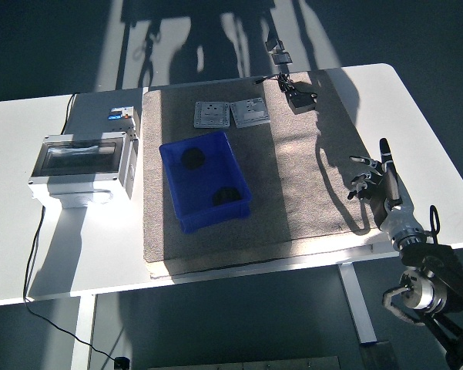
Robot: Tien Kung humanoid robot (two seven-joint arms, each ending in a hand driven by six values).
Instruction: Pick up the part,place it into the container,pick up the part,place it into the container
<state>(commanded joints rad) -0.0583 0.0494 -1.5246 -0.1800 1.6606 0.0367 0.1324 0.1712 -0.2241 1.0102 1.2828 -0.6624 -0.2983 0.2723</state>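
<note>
Two dark round parts [192, 157] [227, 195] inside one blue container [173, 193] on a grey mat [308, 177]. Two grey plates [213, 115] beyond. One right hand [377, 185] at mat's right edge, fingers relaxed, empty. White table [8, 193], dark floor.

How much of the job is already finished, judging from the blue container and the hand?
Two dark round parts already lie inside the blue container on the mat, so both placements look done. The right hand holds nothing, fingers relaxed, over the table's right edge, away from the container. The left arm is out of view. No further dark part shows on the mat, so nothing seems left.
</note>
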